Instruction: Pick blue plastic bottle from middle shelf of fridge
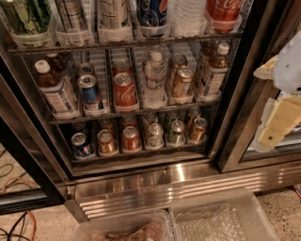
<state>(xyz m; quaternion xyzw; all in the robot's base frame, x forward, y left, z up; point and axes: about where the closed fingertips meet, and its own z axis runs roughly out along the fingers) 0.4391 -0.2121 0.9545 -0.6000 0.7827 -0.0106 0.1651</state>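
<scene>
Coca-Cola script, white on red: middle can (pixel 124 93), middle shelf (pixel 136 112). Same script, partly seen, on top red can (pixel 223 10). Pepsi globe on blue can (pixel 153 10), top rack. Other labels unreadable. Gripper (pixel 269 110) at right edge, unmarked.

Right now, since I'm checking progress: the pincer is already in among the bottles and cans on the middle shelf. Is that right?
No. The camera view shows the pincer outside the shelves, at the right edge past the dark door frame. The middle shelf does hold bottles and cans.
</scene>
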